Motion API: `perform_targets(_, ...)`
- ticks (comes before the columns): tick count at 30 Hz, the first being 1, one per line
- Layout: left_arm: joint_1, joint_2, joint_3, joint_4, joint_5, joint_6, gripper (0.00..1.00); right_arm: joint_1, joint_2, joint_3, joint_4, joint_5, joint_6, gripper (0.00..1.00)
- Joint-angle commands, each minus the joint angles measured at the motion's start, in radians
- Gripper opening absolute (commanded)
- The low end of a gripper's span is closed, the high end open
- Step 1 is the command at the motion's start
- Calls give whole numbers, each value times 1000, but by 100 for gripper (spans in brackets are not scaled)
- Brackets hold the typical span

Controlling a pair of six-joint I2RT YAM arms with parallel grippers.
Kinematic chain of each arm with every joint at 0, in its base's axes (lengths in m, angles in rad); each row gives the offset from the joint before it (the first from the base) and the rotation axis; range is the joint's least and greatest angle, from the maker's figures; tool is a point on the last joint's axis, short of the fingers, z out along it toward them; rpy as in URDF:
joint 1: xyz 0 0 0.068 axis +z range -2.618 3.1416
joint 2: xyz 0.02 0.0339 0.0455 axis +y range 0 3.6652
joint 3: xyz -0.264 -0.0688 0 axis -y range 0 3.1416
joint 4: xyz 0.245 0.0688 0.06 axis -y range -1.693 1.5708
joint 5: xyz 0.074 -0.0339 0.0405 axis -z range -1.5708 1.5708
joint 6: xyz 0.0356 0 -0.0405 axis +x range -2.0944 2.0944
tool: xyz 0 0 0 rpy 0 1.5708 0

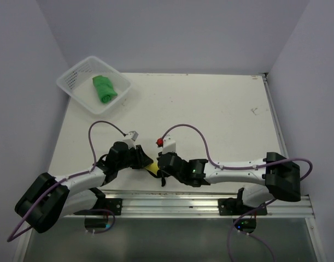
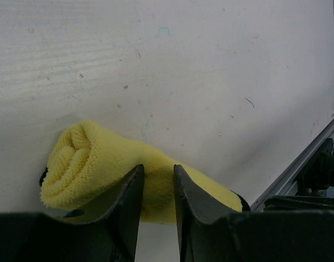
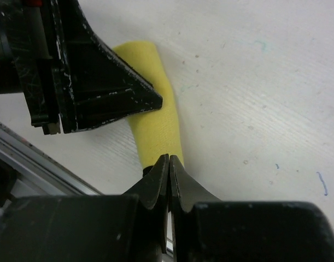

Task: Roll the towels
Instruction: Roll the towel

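The yellow towel (image 1: pixel 153 168) lies rolled into a short tube near the table's front edge, between my two grippers. My left gripper (image 1: pixel 146 162) is shut on it. In the left wrist view its fingers (image 2: pixel 135 188) pinch the roll's (image 2: pixel 90 158) middle, with the spiral end at the left. My right gripper (image 3: pixel 169 159) is shut, its tips pressed together above the near end of the yellow roll (image 3: pixel 156 125), where a sliver of black shows. The green towel (image 1: pixel 104 88) lies rolled up inside the white mesh basket (image 1: pixel 74 76) at the far left.
A metal rail (image 1: pixel 172 199) runs along the table's front edge, just in front of both grippers, and appears in the left wrist view as the rail (image 2: pixel 298 169). The left gripper's black body (image 3: pixel 90 82) fills the upper left of the right wrist view. Walls close in the table's sides.
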Motion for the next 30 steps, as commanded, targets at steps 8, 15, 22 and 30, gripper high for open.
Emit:
perform_targets(8, 9, 17, -40, -71, -49, 11, 34, 9, 149, -78, 168, -144, 45, 1)
perform_targets(15, 9, 12, -39, -74, -48, 11, 33, 7, 193, -112, 180, -161, 52, 0)
perform_targets(22, 9, 3, -34, -80, -49, 13, 33, 6, 75, -60, 84, -123, 27, 16)
perform_targets(30, 9, -9, -33, -78, -32, 19, 33, -13, 51, -38, 41, -104, 33, 39)
